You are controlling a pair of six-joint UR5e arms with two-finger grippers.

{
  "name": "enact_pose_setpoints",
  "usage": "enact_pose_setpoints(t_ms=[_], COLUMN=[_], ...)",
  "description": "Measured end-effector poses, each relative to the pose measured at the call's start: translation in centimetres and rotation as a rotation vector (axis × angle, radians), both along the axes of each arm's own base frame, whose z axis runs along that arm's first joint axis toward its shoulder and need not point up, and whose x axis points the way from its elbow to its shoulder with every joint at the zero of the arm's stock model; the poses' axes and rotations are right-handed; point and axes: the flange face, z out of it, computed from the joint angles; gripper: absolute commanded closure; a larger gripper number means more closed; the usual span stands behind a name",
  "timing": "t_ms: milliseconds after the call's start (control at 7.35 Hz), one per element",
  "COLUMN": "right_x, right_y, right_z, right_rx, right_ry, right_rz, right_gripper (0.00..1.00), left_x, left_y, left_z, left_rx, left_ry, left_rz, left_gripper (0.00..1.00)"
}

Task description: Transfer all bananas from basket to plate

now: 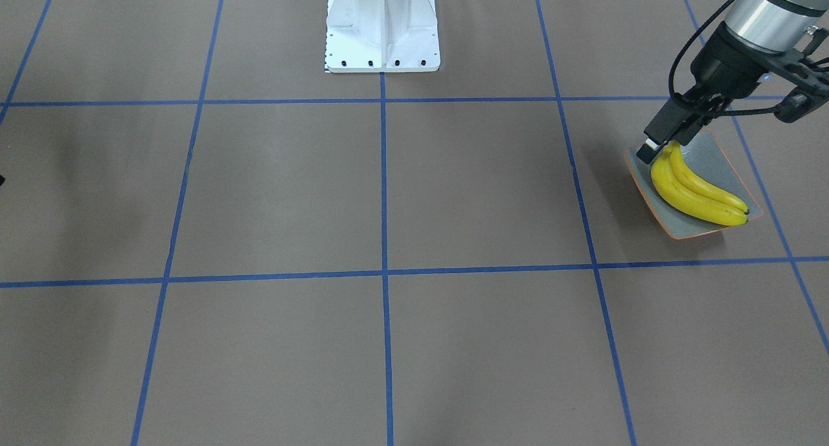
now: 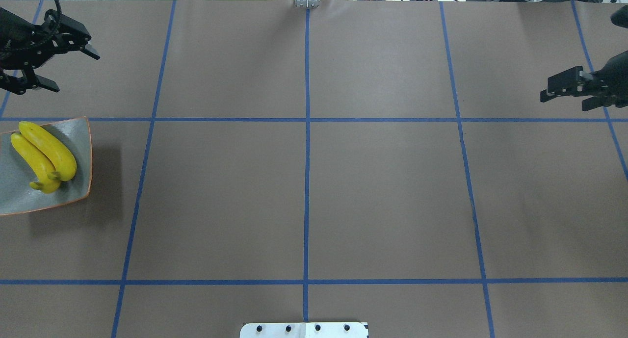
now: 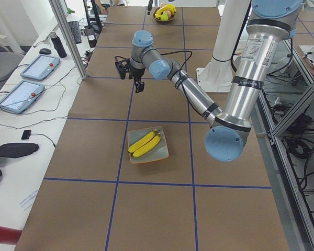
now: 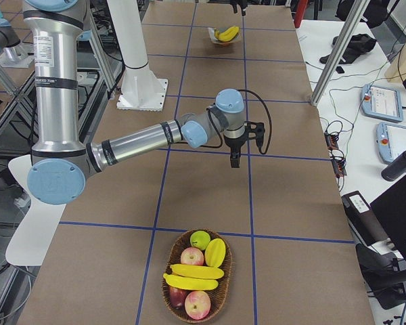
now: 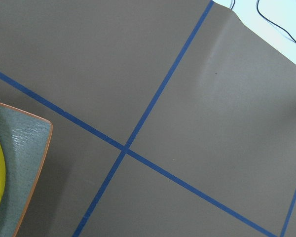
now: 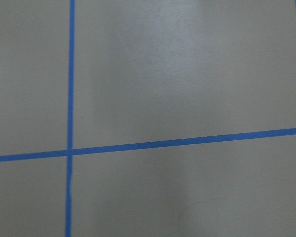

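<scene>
Two bananas [image 1: 696,197] plated, seemingly pausing between transfers.
Hovering left tool [image 1: 649,151] just beside the plate [image 1: 709,155], jaws open; needing the basket [image 4: 227,281], well apart, next.

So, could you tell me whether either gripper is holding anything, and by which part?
Nothing is held: the left gripper and the right gripper both hang open and empty.

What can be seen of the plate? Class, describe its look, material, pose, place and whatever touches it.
The plate is a small square dish, grey-green, seemingly glazed ceramic, with upcurved corners and a thin orange-brown rim. It rests level on the brown table at the robot's left end, close to a blue tape line. Two yellow bananas lie side by side in it. The left gripper, jaws open, hangs apart from it.
</scene>
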Motion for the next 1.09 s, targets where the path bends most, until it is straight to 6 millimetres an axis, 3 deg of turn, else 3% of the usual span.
enact_pose_setpoints(t_ms=[272,544,816,1088], right_x=[5.1,8.7,10.5,11.5], right_y=[-0.1,0.2,0.7,0.9], right_z=[7.0,12.6,16.5,18.6], right_rx=[-0.004,-0.011,-0.013,-0.016], right_ry=[0.038,0.049,0.068,0.08], right_rz=[-0.044,-0.085,-0.124,-0.142], right_gripper=[0.0,0.0,0.0,0.0], left_x=[-0.3,-1.3,-2.3,-3.5], left_y=[1.7,3.1,4.4,5.8], left_z=[0.2,1.5,3.5,6.3], left_rx=[0.091,0.206,0.298,0.396], left_ry=[-0.025,-0.069,-0.122,-0.185], left_rz=[0.076,0.178,0.27,0.38], left_gripper=[0.0,0.0,0.0,0.0])
